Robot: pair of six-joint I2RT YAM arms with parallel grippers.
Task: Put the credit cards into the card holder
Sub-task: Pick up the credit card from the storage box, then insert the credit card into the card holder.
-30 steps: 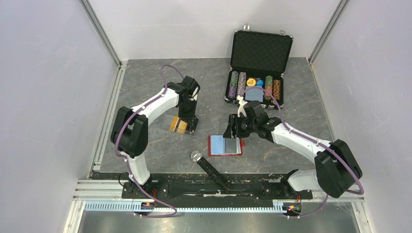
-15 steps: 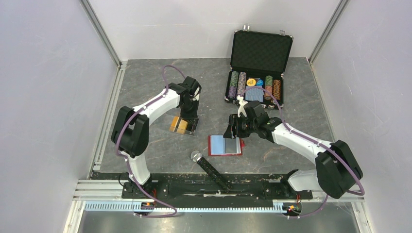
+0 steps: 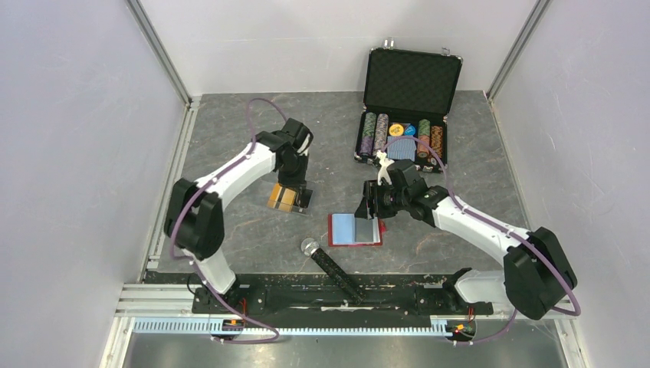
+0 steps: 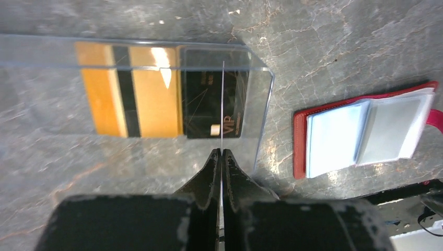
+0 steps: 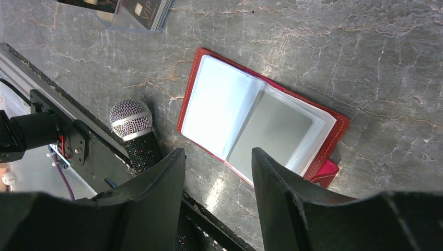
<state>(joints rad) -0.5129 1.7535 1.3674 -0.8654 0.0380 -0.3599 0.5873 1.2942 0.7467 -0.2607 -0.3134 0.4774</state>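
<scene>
Marbled bench: the card holder (image 5: 261, 125) lies open under the half-wide right claw (image 5: 217, 159). Farther left, the left claw (image 4: 222, 152) has just pinched shut on what looks like one edge-on card (image 4: 222, 104) above the credit cards (image 4: 151, 89) in their clear case (image 4: 257, 112); transfer can likely begin.

We see a grey, stone-look table (image 3: 230, 146). Four things lie on it — a clear plastic case (image 3: 290, 198) on the left, an open red card holder (image 3: 355, 229) near the middle, a sparkly microphone (image 3: 326, 261) just in front of it, and an open black poker chip case (image 3: 402, 138) at the back.
</scene>
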